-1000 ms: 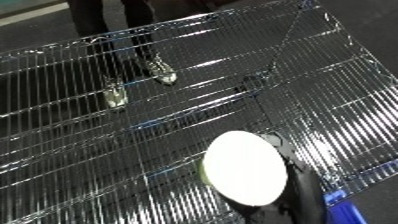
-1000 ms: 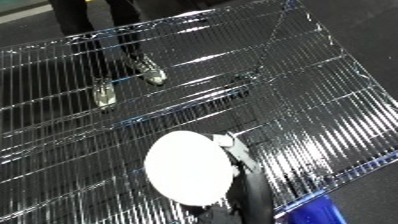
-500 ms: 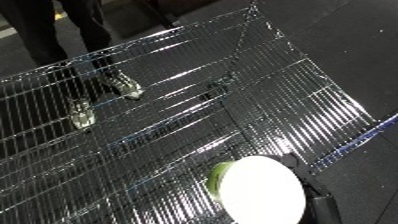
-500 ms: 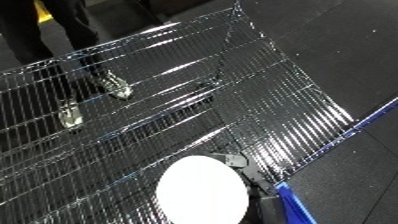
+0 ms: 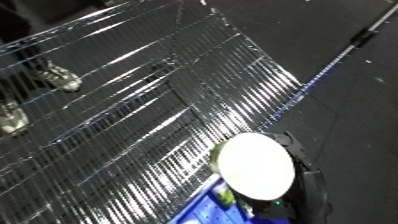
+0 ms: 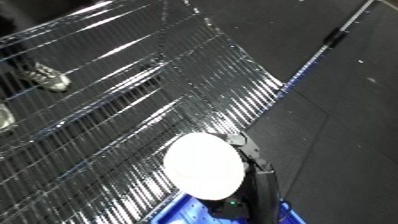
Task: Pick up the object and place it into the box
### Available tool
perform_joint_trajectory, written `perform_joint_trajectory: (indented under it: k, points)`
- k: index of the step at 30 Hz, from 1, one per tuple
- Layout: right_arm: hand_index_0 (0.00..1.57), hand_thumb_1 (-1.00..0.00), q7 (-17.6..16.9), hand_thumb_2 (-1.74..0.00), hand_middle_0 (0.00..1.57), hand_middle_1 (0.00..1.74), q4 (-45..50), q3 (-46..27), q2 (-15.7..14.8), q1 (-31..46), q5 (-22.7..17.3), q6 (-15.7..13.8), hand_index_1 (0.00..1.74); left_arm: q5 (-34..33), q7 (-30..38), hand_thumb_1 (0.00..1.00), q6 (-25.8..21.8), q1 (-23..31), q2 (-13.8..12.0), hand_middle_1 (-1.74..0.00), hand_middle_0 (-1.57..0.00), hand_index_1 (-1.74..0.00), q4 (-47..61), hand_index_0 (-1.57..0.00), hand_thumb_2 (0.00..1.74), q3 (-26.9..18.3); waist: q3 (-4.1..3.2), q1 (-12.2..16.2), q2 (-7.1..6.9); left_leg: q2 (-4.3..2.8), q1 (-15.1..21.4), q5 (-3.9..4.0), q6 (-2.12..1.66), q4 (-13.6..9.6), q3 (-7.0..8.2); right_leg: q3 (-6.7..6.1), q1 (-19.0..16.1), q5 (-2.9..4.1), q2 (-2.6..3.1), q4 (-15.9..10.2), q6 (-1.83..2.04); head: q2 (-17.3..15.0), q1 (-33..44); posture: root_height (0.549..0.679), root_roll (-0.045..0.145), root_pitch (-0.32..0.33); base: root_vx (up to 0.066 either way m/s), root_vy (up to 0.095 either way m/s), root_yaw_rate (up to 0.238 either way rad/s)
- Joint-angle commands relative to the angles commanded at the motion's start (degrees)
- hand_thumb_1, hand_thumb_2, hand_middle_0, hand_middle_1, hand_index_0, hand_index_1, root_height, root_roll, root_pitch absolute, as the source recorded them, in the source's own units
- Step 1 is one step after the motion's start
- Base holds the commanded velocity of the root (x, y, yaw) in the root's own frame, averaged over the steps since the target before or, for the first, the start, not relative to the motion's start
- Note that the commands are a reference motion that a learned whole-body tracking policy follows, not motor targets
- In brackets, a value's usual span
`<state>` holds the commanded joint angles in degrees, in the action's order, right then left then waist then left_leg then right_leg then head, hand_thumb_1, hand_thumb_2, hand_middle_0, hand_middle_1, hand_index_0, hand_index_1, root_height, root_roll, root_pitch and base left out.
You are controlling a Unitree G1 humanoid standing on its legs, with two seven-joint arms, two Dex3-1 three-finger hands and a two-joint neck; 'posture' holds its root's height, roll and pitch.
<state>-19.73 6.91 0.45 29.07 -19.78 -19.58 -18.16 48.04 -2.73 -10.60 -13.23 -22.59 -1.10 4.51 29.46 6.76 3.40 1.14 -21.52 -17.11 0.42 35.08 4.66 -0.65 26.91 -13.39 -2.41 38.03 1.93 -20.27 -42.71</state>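
A white round disc-like object [image 5: 256, 165] with a greenish rim fills the lower middle of both eye views. My right hand [image 6: 249, 150] is shut on it, with black fingers showing at its upper right rim and the dark forearm running down behind it. The disc hangs just past the wire table's corner, above the blue bin [image 6: 175, 212], of which a corner and part of the floor show at the bottom edge. My left hand is not in view.
A shiny wire-grid table [image 5: 133, 115] covers the left and centre. Dark floor [image 5: 338, 40] lies to the right. A thin pole with a blue stretch [image 5: 324, 75] runs diagonally across the floor beside the table's edge.
The camera has swung right, so the table has slid to the left in view. The hand with the disc now sits past the table's corner, and more of the blue bin shows beneath it.
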Motion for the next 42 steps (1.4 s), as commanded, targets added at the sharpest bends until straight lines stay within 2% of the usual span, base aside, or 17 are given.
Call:
perform_joint_trajectory:
  k: [3,7,16,21,32,42]
  points:
    - [1.26,-0.80,0.8,-1.39,1.26,1.39,-0.8,-3.0,1.4,3.9,-0.6,-1.0,1.39,0.7,0.1,1.00,-1.5,2.0,1.2,-1.74,-1.57,-1.74,0.3,-1.57,1.74,-0.4,0.14,1.7,1.32,0.01,1.3,0.02,-0.12,-0.9,1.02,-1.07,-0.3,-0.40,0.03,-0.2,-0.14,-1.0,-1.5,0.651,0.080,0.064,0.026,0.176,-0.209]
    - [1.26,-0.80,0.9,-1.39,1.26,1.39,-2.4,-6.1,2.3,8.3,-1.0,-1.6,1.39,1.6,-0.5,1.00,-2.9,3.8,1.9,-1.74,-1.57,-1.74,0.4,-1.57,1.74,-0.6,0.26,3.2,2.36,0.14,2.2,-0.04,-0.16,-1.5,1.85,-1.89,-0.4,-0.66,0.11,-0.4,-0.21,-2.0,-2.8,0.651,0.087,0.064,0.009,0.094,-0.102]
    - [1.26,-0.80,1.1,-1.39,1.26,1.39,-7.7,-8.6,2.8,13.3,-4.0,-5.1,1.39,2.0,-1.1,1.00,-4.2,4.4,2.1,-1.74,-1.57,-1.74,0.0,-1.57,1.74,-0.4,0.34,4.6,3.07,0.43,2.3,-0.04,0.01,-2.2,2.50,-2.65,0.6,-0.55,0.67,-0.7,-0.29,-1.7,-3.9,0.651,0.094,0.079,-0.021,0.011,-0.014]
    - [0.86,-0.55,2.7,-0.96,0.86,0.96,-10.9,-9.1,3.2,13.1,-6.3,-7.5,0.96,2.1,-1.3,1.00,-4.1,3.7,2.0,-1.74,-1.57,-1.74,-0.5,-1.57,1.74,0.0,0.34,4.6,3.41,0.71,2.3,-0.02,-0.07,-2.3,2.23,-2.68,0.7,-0.62,0.73,-0.7,-0.34,-1.7,-4.9,0.651,0.097,0.081,-0.009,-0.012,0.017]
    - [0.00,0.00,3.8,0.00,0.00,0.00,-14.1,-9.2,3.7,12.4,-7.6,-8.5,0.00,2.5,-0.8,1.00,-3.6,3.0,2.1,-1.74,-1.57,-1.74,-0.6,-1.57,1.74,0.5,0.34,4.3,4.00,1.11,2.3,0.42,-0.26,-2.6,1.58,-2.64,0.8,-0.79,0.64,-0.3,-0.51,-2.7,-5.3,0.652,0.101,0.083,0.006,-0.004,0.031]
    - [0.00,0.00,3.5,0.00,0.00,0.00,-13.3,-9.1,3.1,12.6,-7.0,-7.9,0.00,2.7,-0.9,1.00,-3.8,3.0,2.3,-1.74,-1.57,-1.74,-0.8,-1.57,1.74,0.5,0.34,4.0,3.81,1.14,2.0,1.23,-0.35,-3.0,1.16,-2.48,1.0,-0.63,0.78,-0.5,-0.58,-3.6,-3.2,0.652,0.102,0.085,0.001,0.002,0.020]
